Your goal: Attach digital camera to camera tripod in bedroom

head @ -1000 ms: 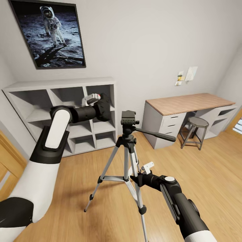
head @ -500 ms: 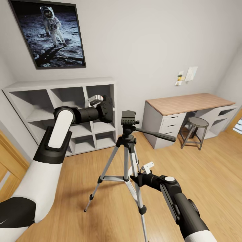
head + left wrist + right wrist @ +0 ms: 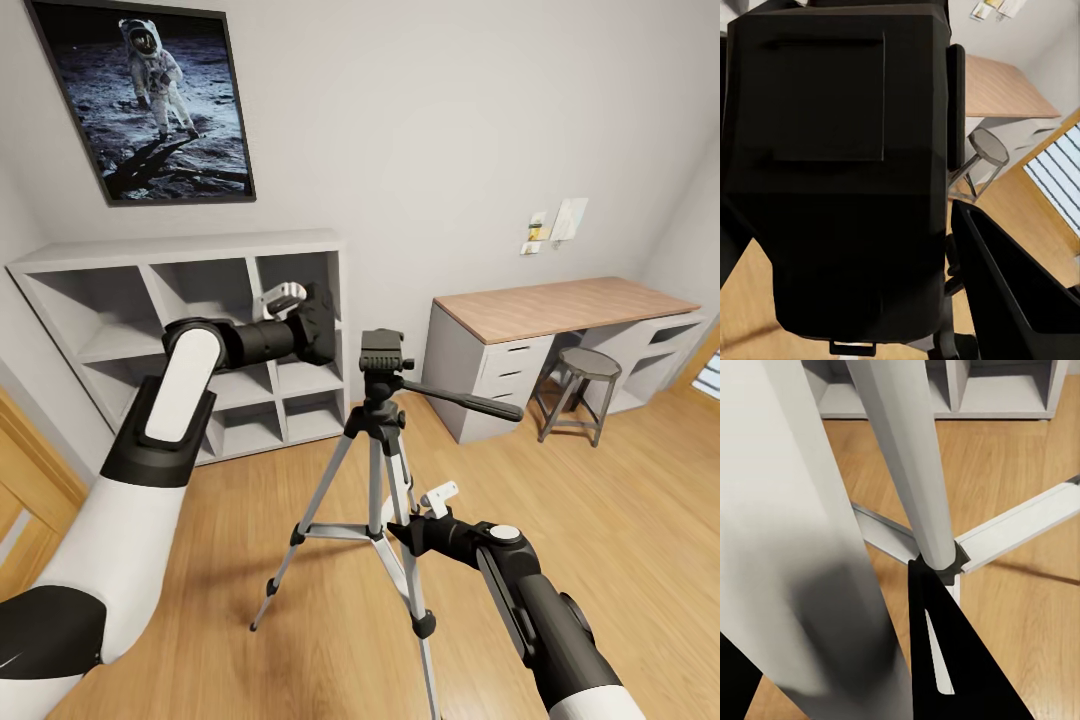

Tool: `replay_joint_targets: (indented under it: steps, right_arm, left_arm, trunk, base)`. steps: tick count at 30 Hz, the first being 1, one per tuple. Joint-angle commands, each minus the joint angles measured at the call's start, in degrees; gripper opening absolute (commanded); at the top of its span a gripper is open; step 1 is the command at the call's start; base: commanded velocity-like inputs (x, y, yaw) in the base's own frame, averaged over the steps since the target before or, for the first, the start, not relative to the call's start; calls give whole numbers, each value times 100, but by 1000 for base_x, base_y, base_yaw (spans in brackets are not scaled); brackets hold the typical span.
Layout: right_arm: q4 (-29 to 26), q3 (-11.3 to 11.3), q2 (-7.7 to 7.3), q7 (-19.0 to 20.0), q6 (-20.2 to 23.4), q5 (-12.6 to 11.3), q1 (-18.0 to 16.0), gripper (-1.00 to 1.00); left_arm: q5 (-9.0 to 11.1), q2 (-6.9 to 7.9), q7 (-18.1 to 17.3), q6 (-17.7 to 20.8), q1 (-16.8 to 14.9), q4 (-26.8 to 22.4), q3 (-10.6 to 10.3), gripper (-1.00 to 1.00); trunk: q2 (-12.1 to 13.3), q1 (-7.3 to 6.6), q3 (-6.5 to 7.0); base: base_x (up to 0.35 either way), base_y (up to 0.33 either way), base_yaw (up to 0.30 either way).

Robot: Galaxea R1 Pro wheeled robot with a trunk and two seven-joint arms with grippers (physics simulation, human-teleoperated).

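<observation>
The left gripper (image 3: 300, 312) is clamped on the digital camera (image 3: 314, 325), held up just left of the camera tripod (image 3: 380, 440) head, apart from it. The right gripper (image 3: 415, 520) sits low against a near tripod leg, seemingly closed around it, though I cannot quite tell.

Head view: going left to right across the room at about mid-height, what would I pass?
Grey-white cube shelf unit → small black boxy digital camera in the left gripper → silver-legged camera tripod → wood-topped grey desk → round grey stool.
</observation>
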Motion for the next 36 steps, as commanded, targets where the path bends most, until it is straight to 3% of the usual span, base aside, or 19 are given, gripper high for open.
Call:
replay_joint_targets:
  steps: [1,4,8,15,21,27,36]
  right_arm:
    - [328,-16,1,40,-29,274,-4,-100]
    - [326,-16,0,48,-29,274,-4,-100]
    - [324,-12,1,50,-29,274,-4,-100]
    - [327,-9,1,57,-29,274,-4,-100]
    - [330,-6,1,59,-29,282,-4,-100]
    - [331,-6,1,59,-29,283,-4,-100]
    - [331,-6,1,59,-29,283,-4,-100]
  left_arm:
    - [52,0,56,6,-7,-1,-7,-100]
    - [126,-12,88,-15,-7,246,-13,-100]
    - [72,26,59,-12,-7,388,-19,-100]
    - [-177,205,68,-6,-7,376,-42,-100]
    - [-261,243,118,-12,-7,334,-54,-100]
    - [-510,275,95,21,-7,255,-97,-100]
    - [-518,484,22,91,-7,140,-157,-100]
  trunk:
    - [-10,4,-12]
    - [-10,4,-12]
    - [-10,4,-12]
    - [-10,4,-12]
    - [-10,4,-12]
    - [-10,4,-12]
    - [-10,4,-12]
  base:
    - [0,0,0]
    - [0,0,0]
    - [0,0,0]
    - [0,0,0]
    - [0,55,0]
    - [0,18,0]
    - [0,1,0]
